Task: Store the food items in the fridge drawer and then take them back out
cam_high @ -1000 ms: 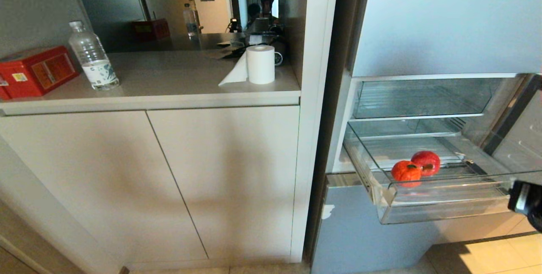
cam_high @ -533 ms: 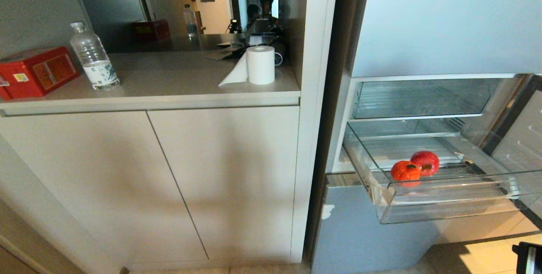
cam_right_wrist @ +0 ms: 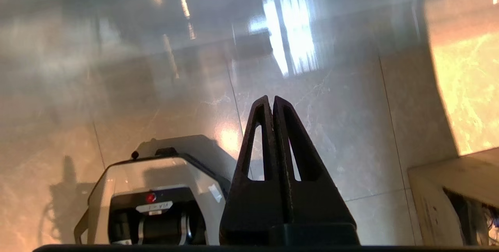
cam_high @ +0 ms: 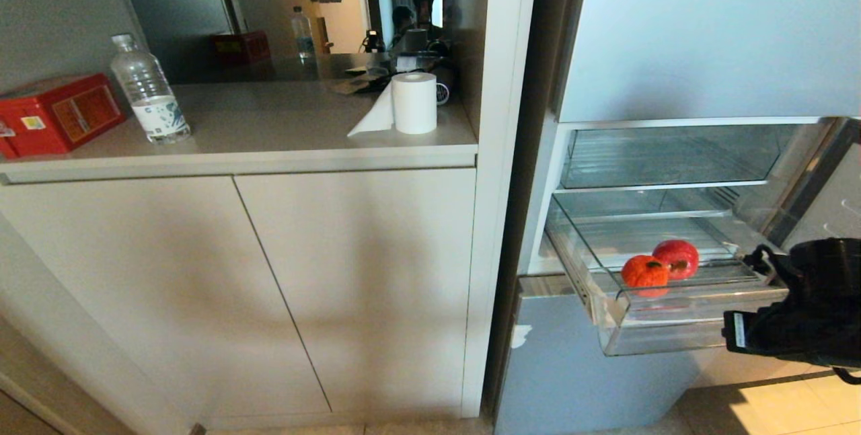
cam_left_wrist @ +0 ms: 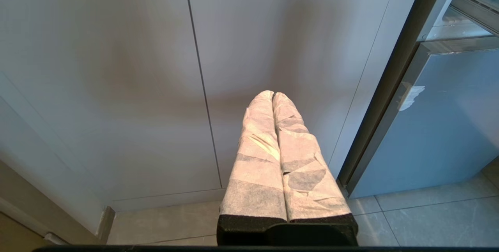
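The fridge drawer (cam_high: 672,335), a clear plastic bin, stands pulled out of the open fridge. Two food items lie in it side by side, an orange fruit (cam_high: 644,271) with a dark stem cap and a glossy red fruit (cam_high: 678,258) just behind it. My right arm (cam_high: 800,317) hangs in front of the drawer's right end, covering that part of the lip. In the right wrist view my right gripper (cam_right_wrist: 271,98) is shut and empty, aimed down at the tiled floor. My left gripper (cam_left_wrist: 272,94), wrapped in white tape, is shut and empty, low before the cabinet doors.
A counter (cam_high: 282,149) to the left carries a red package (cam_high: 57,112), a water bottle (cam_high: 146,92) and a paper roll (cam_high: 413,103). A glass shelf (cam_high: 666,183) sits above the drawer, a silver-blue panel (cam_high: 578,374) below. The robot's base (cam_right_wrist: 156,201) lies under the right gripper.
My right arm dropped almost out of the head view, then rose again and now stands larger and further left, in front of the drawer's right end. The fruits and drawer have not moved.
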Motion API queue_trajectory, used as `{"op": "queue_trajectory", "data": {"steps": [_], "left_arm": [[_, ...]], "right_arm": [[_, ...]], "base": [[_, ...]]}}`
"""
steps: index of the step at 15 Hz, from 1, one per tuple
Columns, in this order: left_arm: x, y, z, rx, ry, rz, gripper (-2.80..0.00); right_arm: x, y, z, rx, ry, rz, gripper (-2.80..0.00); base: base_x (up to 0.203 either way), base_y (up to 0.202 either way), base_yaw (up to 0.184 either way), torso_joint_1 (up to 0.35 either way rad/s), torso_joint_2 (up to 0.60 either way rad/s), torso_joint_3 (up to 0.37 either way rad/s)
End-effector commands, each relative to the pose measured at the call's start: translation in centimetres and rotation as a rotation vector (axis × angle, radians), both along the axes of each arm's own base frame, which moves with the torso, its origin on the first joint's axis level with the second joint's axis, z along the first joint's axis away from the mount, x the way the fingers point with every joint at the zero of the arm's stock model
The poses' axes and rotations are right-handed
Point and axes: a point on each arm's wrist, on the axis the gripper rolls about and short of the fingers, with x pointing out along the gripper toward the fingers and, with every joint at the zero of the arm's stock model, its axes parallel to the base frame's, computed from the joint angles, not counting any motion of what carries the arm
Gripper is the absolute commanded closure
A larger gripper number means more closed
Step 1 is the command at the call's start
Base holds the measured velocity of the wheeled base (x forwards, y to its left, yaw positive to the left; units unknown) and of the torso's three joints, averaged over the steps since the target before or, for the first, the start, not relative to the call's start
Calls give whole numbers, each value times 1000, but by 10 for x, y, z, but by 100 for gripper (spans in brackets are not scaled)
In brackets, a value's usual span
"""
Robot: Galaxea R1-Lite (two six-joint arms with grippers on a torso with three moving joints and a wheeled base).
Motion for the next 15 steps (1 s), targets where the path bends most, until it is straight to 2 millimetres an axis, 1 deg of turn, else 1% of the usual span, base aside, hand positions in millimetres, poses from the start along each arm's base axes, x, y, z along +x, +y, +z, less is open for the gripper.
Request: {"op": "queue_trajectory", "data": {"steps": [1,4,6,8,10,12,15], "left_arm": [[0,0,0,0,1,0,0],[0,0,0,0,0,0,0],[0,0,0,0,1,0,0],[0,0,0,0,0,0,0],[0,0,0,0,1,0,0],[0,0,0,0,1,0,0],[0,0,0,0,0,0,0]], "right_arm": [[38,1,-36,3,89,16,0],[74,8,-49,2,70,11,0],[93,23,-45,102,-12,-56,0],[112,34,-36,212,-186,-114,0],[121,40,-35,250,-284,-119,0],[126,45,-38,282,-301,-129,0],[141,47,-46,294,-312,-139,0]], "base": [[0,0,0,0,0,0],[0,0,0,0,0,0],[0,0,0,0,0,0],[0,0,0,0,0,0],[0,0,0,0,0,0],[0,0,0,0,0,0],[0,0,0,0,0,0]]}}
